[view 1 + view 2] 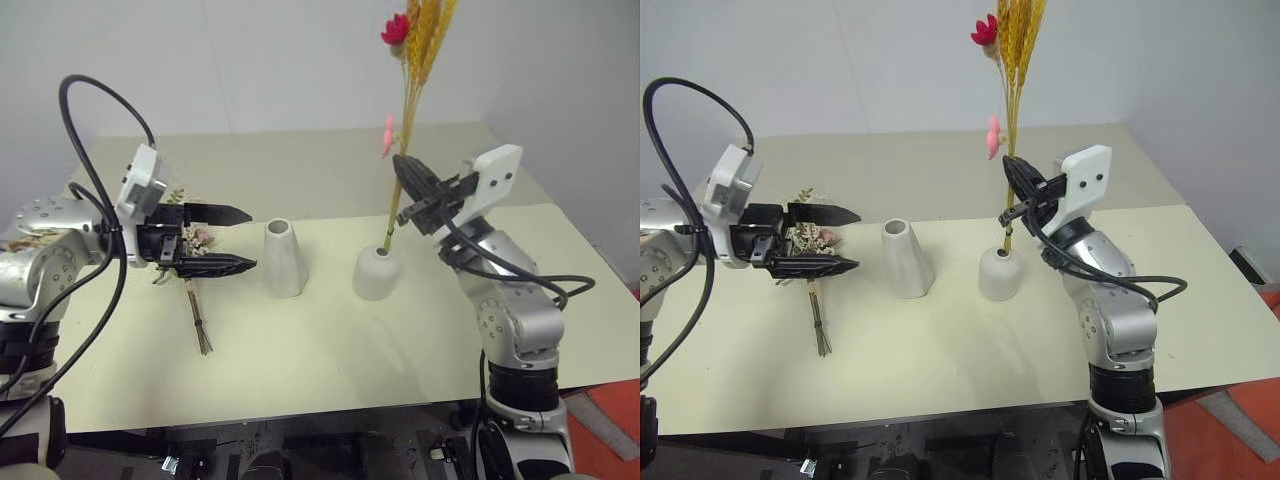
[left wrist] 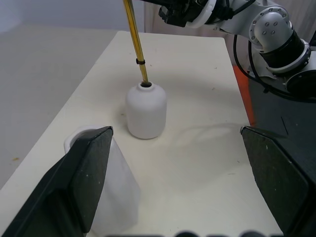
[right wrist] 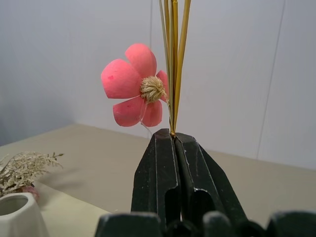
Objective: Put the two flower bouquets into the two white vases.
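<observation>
We find no brand, label or readable writing on anything here. Our right claw (image 1: pixel 405 172) is clamped on the stems of the slim golden spray (image 1: pixel 421 40), gripping them a little above the short rounded vase (image 1: pixel 377 272). The spray stands nearly upright with its stem ends inside that vase's mouth, a pink blossom (image 3: pixel 133 85) just above the fingers and a red one near the top. The vase sits on the counter (image 1: pixel 300 350) right of centre, just left of and below the right claw. The tall tapered vase (image 1: pixel 283 257) stands just to its left, apart from it. Our left claw (image 1: pixel 238 239) hangs with its jaws spread wide and nothing between them, pointing right toward the tall vase and near it. The bushy bouquet (image 1: pixel 810 240) lies flat on the counter under and behind the left claw, its stems (image 1: pixel 197 323) pointing toward the near edge.
</observation>
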You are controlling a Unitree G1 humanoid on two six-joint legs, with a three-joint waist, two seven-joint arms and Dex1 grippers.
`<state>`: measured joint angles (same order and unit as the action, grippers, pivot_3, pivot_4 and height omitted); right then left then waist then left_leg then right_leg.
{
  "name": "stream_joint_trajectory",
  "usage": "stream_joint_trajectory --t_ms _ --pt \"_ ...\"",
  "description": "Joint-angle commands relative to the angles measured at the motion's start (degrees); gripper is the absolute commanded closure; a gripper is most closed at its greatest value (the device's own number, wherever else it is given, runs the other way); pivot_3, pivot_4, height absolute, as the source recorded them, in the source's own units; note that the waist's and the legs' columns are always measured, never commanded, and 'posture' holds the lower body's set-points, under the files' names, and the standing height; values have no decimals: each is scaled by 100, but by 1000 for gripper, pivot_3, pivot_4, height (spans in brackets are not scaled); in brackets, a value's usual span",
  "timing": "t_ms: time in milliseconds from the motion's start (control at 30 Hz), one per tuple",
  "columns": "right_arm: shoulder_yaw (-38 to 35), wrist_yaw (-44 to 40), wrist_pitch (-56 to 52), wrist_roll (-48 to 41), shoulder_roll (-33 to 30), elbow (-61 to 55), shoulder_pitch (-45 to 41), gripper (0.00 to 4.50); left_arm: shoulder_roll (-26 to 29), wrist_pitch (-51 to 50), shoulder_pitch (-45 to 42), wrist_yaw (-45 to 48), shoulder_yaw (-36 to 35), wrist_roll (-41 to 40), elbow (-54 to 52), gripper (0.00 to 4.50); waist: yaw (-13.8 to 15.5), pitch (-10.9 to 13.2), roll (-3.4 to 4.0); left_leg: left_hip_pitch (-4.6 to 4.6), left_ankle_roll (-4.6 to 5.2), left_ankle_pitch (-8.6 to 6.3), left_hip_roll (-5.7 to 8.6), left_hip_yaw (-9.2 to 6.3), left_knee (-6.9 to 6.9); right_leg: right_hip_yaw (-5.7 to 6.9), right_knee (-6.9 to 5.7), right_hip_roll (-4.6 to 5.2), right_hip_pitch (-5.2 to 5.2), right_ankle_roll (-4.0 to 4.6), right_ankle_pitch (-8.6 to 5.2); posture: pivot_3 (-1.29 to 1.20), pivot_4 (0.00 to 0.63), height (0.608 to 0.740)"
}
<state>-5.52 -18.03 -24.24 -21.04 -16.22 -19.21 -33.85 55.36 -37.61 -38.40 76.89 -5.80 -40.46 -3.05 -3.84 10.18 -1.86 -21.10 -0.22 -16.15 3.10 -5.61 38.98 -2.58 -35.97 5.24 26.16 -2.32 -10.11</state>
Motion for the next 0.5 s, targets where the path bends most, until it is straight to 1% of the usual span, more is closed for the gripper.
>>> stream_joint_trajectory --t_ms 33,500 --pt "-123 27 97 -71 -24 -152 -185 4485 -2 63 -50 -48 -208 -46 -153 0 -1 0 0 0 0 0 0 0 0 0 0 0 0 0 0 0 150 740" --pt "-30 31 56 -142 77 -146 -87 4485 27 19 20 -109 -265 -87 -230 0 -1 0 0 0 0 0 0 0 0 0 0 0 0 0 0 0 150 740"
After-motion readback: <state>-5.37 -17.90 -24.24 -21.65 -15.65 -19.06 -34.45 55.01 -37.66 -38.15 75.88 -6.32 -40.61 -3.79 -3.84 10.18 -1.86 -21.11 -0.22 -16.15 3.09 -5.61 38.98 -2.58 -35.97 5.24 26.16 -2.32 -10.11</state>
